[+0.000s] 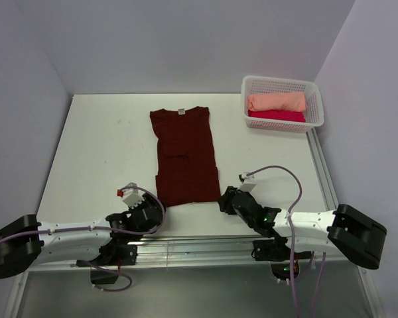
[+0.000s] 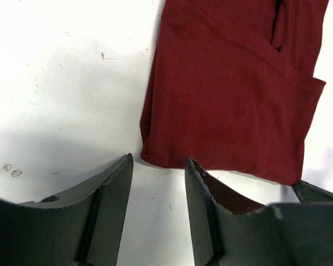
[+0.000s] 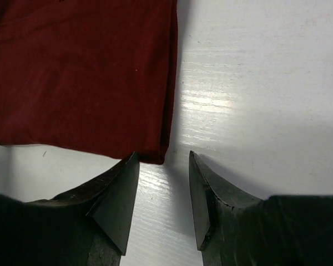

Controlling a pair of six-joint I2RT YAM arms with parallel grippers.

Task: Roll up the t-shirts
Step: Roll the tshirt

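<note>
A dark maroon t-shirt (image 1: 184, 152) lies flat on the white table, sleeves folded in, its grey neck label (image 1: 182, 110) at the far end. My left gripper (image 1: 152, 207) is open and empty at the shirt's near left corner (image 2: 150, 155); its fingers (image 2: 114, 183) stop just short of the hem. My right gripper (image 1: 224, 201) is open and empty at the near right corner (image 3: 158, 155); its left fingertip (image 3: 127, 166) reaches the hem edge. A rolled peach t-shirt (image 1: 276, 101) and a rolled crimson t-shirt (image 1: 277, 116) lie in the basket.
A white mesh basket (image 1: 316, 106) stands at the far right corner of the table. Grey walls close in the table on three sides. A metal rail (image 1: 199, 246) runs along the near edge by the arm bases.
</note>
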